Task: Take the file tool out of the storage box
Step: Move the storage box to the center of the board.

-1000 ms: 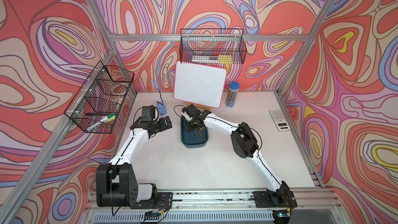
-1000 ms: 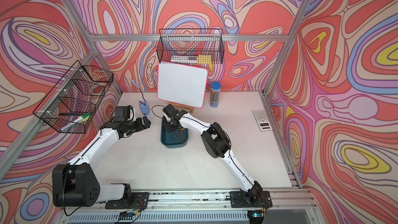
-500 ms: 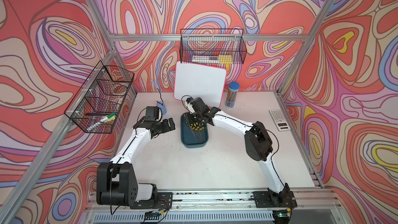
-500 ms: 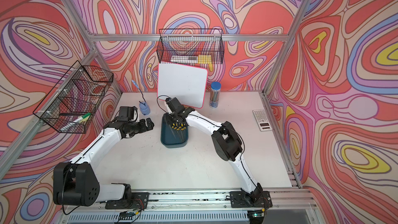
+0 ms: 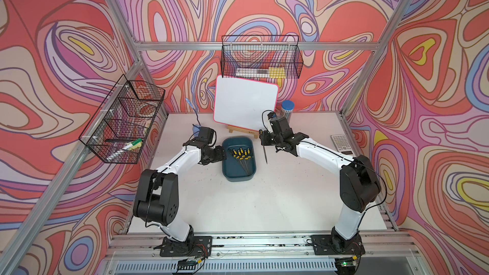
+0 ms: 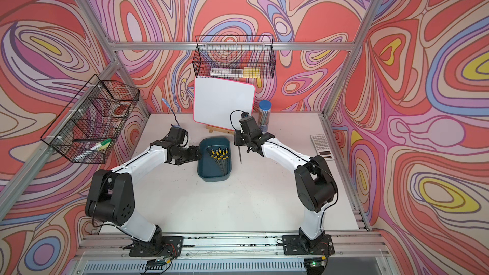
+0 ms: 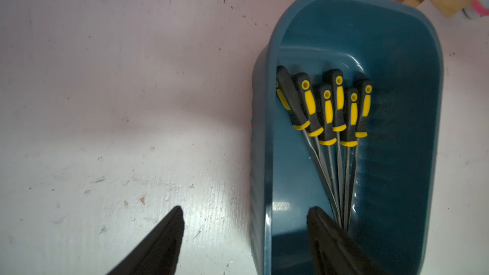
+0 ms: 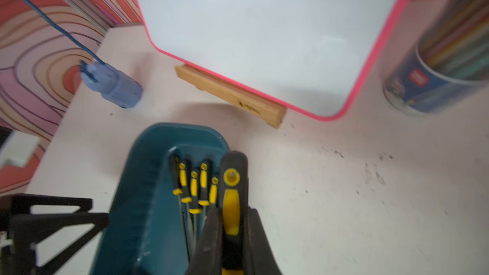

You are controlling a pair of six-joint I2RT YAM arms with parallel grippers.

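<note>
The storage box (image 5: 229,173) (image 6: 206,173) is a dark teal tub mid-table, with several yellow-and-black file tools (image 5: 239,153) (image 7: 328,109) lying inside. My right gripper (image 5: 262,141) (image 6: 238,141) (image 8: 232,215) is shut on one file tool (image 8: 232,181) by its handle. It hangs just outside the box's right side, grey blade (image 5: 265,156) (image 6: 240,156) pointing down over the table. My left gripper (image 5: 225,156) (image 6: 198,154) (image 7: 246,212) is open and straddles the box's left wall (image 7: 260,154), one finger inside, one outside, not touching it.
A pink-rimmed whiteboard (image 5: 246,104) on a wooden easel (image 8: 230,96) stands behind the box. A tube of pencils (image 5: 287,109) is at its right, a small blue device (image 8: 116,88) at its left. A calculator (image 5: 341,144) lies far right. Wire baskets (image 5: 124,120) (image 5: 260,56) hang on the walls.
My right gripper has carried a file tool up from over the box and out past its right side. My left gripper has moved onto the box's left wall and its jaws have narrowed.
</note>
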